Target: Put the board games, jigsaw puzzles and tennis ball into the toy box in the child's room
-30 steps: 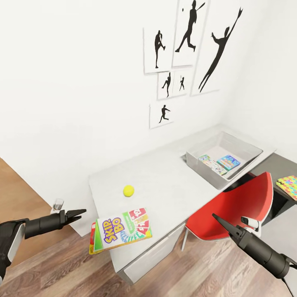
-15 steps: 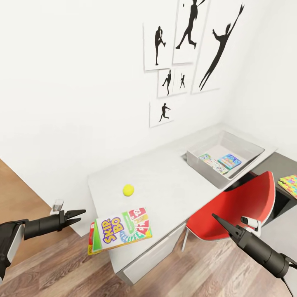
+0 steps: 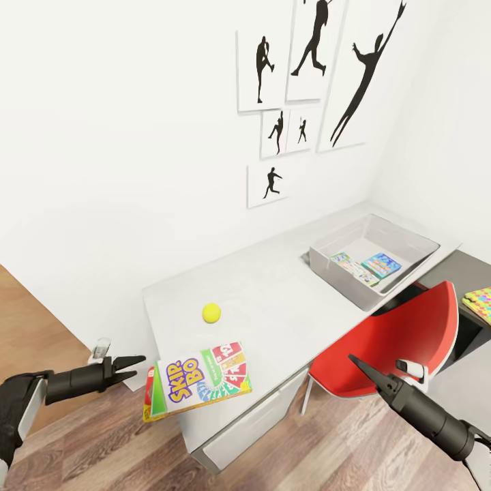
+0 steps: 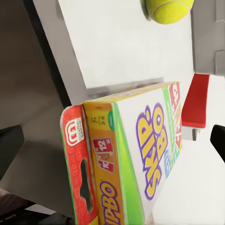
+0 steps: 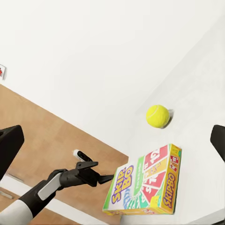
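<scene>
My left gripper (image 3: 135,361) hangs off the table's (image 3: 273,300) end, its fingers wide open and holding nothing. Just past its tips the Skip-Bo box (image 3: 198,385) lies on the table corner, one end jutting over the edge toward the gripper; whether they touch I cannot tell. The ball (image 3: 211,313) sits on the top a little beyond that box.

My right gripper (image 3: 354,360) is wide open in front of the red chair (image 3: 392,337), nothing in it. Well ahead of it and off to its right, the toy box (image 3: 409,239) sits at the table's far end with two board games (image 3: 368,266) lying flat inside. A jigsaw (image 3: 481,300) lies on the lower dark section, further to its right.
</scene>
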Motion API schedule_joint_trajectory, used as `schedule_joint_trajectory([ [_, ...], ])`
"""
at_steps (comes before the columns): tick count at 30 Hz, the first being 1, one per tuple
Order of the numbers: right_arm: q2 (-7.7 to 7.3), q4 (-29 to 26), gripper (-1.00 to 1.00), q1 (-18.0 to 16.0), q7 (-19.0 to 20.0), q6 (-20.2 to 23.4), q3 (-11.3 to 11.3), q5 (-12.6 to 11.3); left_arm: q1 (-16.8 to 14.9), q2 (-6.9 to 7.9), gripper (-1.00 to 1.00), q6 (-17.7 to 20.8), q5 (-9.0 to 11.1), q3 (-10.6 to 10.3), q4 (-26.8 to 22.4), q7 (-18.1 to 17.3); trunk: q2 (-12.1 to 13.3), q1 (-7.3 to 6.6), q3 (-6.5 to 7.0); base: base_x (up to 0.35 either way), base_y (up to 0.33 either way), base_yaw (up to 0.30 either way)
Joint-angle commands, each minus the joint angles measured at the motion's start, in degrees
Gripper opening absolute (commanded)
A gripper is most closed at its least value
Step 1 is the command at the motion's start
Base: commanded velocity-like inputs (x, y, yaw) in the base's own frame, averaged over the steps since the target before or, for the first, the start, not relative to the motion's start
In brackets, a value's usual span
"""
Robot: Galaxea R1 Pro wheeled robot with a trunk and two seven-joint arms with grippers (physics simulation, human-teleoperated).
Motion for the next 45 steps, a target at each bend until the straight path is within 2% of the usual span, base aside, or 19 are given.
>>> schedule_joint_trajectory([
  [1, 0.32, 0.0, 1.00, 0.0, 0.0, 0.4, 0.0, -0.3, 0.0, -0.33, 1.00, 0.4, 0.1, -0.3, 0.3, -0.1, 0.0, 0.00, -0.05, 0.000, 0.000, 0.000],
  [5, 0.89, 0.0, 1.00, 0.0, 0.0, 0.4, 0.0, -0.3, 0.0, -1.45, 1.00, 0.4, 0.1, -0.3, 0.5, -0.1, 0.0, 0.00, -0.05, 0.000, 0.000, 0.000],
  [9, 1.99, 0.0, 1.00, -0.1, 0.0, 0.3, 0.2, -0.3, 0.0, -2.66, 1.00, -0.1, 0.1, -1.6, 1.1, -0.1, 0.0, 0.00, -0.05, 0.000, 0.000, 0.000],
  [12, 2.30, 0.0, 1.00, -0.2, 0.0, 0.3, 0.2, -0.3, 0.0, -2.92, 1.00, -0.2, 0.1, -2.6, 1.3, -0.1, 0.0, 0.00, -0.05, 0.000, 0.000, 0.000],
  [18, 2.47, 0.0, 1.00, -0.2, 0.1, 0.3, 0.2, -0.3, 0.0, -3.06, 1.00, -0.3, 0.1, -3.7, 1.4, -0.1, -0.4, 0.22, -0.23, 0.000, 0.000, 0.000],
  [20, 2.49, 0.0, 1.00, -0.2, 0.1, 0.3, 0.2, -0.3, 0.0, -3.08, 1.00, -0.3, 0.1, -3.8, 1.4, -0.1, -1.2, 0.66, -0.59, 0.000, 0.000, 0.000],
  [41, 2.59, 0.0, 1.00, -0.2, 0.1, 0.3, 0.3, -0.3, 0.0, -3.01, 1.00, -0.4, 0.1, -3.8, 1.6, -0.1, -1.2, 0.66, -0.59, 0.000, 0.000, 0.000],
  [45, 2.58, 0.0, 1.00, -0.2, 0.1, 0.3, 0.3, -0.3, 0.0, -3.01, 1.00, -0.4, 0.1, -3.8, 1.6, -0.1, -2.9, 1.54, -1.31, 0.000, 0.000, 0.000],
])
